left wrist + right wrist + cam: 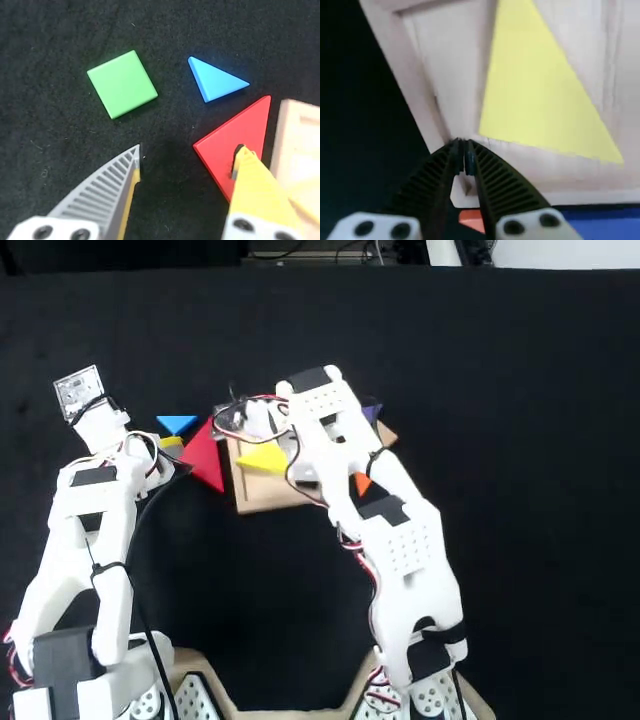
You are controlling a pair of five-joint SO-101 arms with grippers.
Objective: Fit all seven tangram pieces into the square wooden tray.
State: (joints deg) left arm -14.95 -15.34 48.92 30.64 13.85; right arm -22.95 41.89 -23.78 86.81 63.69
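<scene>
1. Your right pincer [462, 150]: fingers pressed together, nothing seen between them. The tip sits over the inner edge of the square wooden tray [405, 70], close to a corner.
2. Orange tangram piece [362, 482]: on the tray's right side, mostly hidden by the right arm [400, 540]. Cannot tell whether it lies in the tray or outside it.
3. Large yellow triangle [540, 95]: flat inside the tray, just beyond the right pincer's tip.
4. Your left pincer [189, 150]: spread wide and holding nothing. The yellow finger [250, 172] overlaps the large red triangle [225, 142]. The grey finger [117, 177] hangs over the bare black tabletop [520, 390].
5. The large red triangle lies on the tabletop, just beside the tray's left rim and outside it.
6. Small blue triangle [215, 80]: on the tabletop just past the red one, a narrow gap between them.
7. Green square [122, 83]: on the tabletop near the blue triangle, apart from it and farther from the tray.
8. Purple piece [372, 412]: at the tray's far right corner, largely hidden by the right arm.
</scene>
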